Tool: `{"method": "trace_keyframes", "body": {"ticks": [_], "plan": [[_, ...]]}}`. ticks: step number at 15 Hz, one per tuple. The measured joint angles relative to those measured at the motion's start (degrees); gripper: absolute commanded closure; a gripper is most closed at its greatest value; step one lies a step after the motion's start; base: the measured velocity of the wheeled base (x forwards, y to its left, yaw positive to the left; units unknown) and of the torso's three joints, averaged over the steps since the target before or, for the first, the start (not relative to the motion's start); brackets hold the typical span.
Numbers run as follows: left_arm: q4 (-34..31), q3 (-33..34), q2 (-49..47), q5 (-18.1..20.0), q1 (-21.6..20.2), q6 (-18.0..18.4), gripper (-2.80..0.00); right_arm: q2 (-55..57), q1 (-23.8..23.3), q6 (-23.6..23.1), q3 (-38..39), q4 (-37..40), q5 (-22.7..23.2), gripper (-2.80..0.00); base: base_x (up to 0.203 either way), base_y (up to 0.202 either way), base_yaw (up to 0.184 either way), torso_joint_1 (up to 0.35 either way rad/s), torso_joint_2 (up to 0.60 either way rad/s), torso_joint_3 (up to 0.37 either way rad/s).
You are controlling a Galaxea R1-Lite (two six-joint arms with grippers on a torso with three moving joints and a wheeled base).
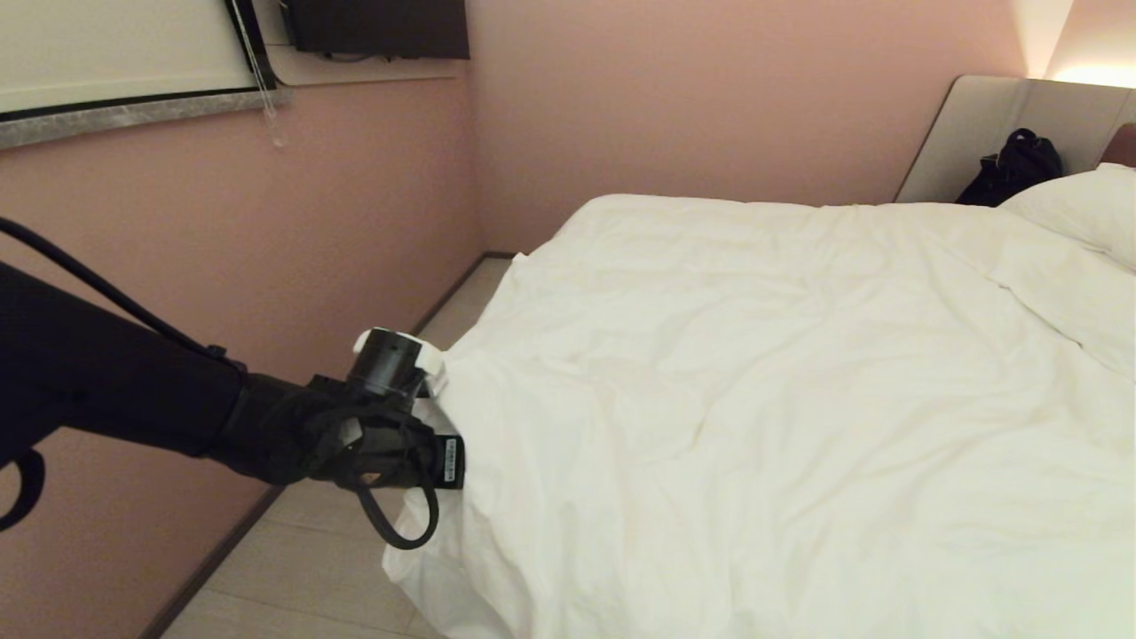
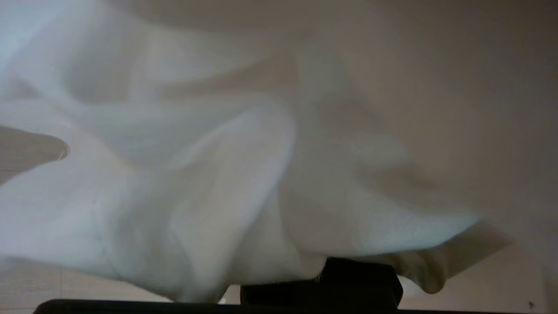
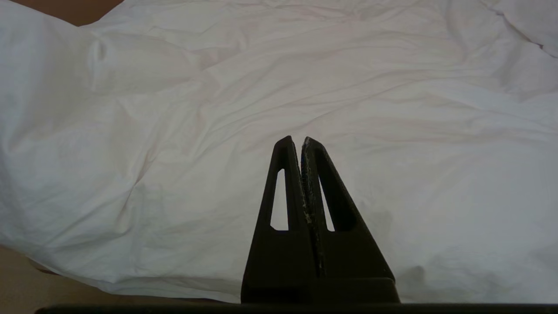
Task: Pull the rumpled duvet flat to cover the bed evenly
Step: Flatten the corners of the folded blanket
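Duvet (image 1: 799, 373): spread over the bed (image 1: 994, 124), near corner lifted off the bed's left edge.
Left pincer (image 1: 439, 417): pressed together, pinching that corner.
Right pincer (image 3: 301, 146): pressed together, empty, above the duvet.
Advised: corner to be drawn outward from the bed, low and steady, grip kept.

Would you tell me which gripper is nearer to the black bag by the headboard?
Neither is close. The left gripper grips the duvet at the far end from the black bag; the right gripper's distance is unclear.
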State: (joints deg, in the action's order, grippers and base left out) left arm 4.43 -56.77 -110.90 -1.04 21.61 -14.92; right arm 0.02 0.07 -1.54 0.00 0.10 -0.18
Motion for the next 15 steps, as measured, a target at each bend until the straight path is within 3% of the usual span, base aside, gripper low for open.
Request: {"method": "trace_keyframes", "body": {"ticks": [15], "plan": [[-13.16, -9.08, -3.94, 0.64, 0.54, -1.63, 0.00, 0.00, 0.00, 0.00, 0.00, -0.05, 0.02, 0.00, 0.000, 0.000, 0.000, 0.000, 0.00, 0.000]]}}
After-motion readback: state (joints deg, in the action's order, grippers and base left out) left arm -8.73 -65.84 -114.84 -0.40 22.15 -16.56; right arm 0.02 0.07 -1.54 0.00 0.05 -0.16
